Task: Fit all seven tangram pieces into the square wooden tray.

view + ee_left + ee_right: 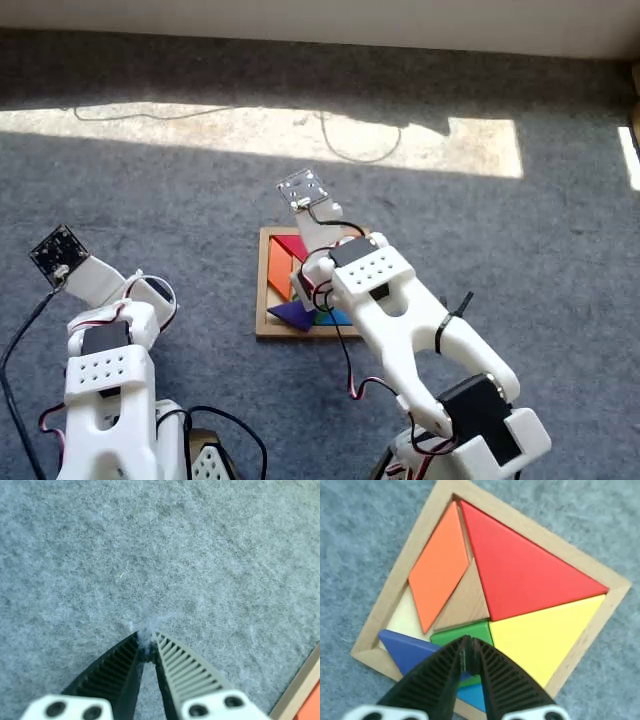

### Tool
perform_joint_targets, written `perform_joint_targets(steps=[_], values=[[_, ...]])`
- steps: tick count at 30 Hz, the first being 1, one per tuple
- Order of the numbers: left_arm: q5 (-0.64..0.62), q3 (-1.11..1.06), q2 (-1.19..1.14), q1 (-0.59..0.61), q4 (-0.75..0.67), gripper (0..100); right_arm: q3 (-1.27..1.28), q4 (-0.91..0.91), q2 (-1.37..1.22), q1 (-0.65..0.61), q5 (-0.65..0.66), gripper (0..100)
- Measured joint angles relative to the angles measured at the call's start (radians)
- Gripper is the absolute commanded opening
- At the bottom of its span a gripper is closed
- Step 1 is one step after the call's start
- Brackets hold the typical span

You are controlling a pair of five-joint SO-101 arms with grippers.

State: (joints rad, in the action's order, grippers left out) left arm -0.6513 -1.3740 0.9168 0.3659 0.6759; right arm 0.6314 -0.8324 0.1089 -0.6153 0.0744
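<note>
Right wrist view: the right gripper (468, 653), closed and empty, hangs over the green square (464, 630), probably to press the dark blue triangle flat into the wooden tray (395, 585).

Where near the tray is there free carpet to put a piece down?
Bare carpet lies between the left arm and the tray, and also right of the right arm. Over the tray it is crowded: the right gripper hangs shut above the pieces.
</note>
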Motion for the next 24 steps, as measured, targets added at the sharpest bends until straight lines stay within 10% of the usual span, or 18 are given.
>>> perform_joint_targets(steps=[24], values=[[0.000,0.000,0.000,0.000,0.000,1,0.000,-0.140,0.005,-0.006,0.000,0.5]])
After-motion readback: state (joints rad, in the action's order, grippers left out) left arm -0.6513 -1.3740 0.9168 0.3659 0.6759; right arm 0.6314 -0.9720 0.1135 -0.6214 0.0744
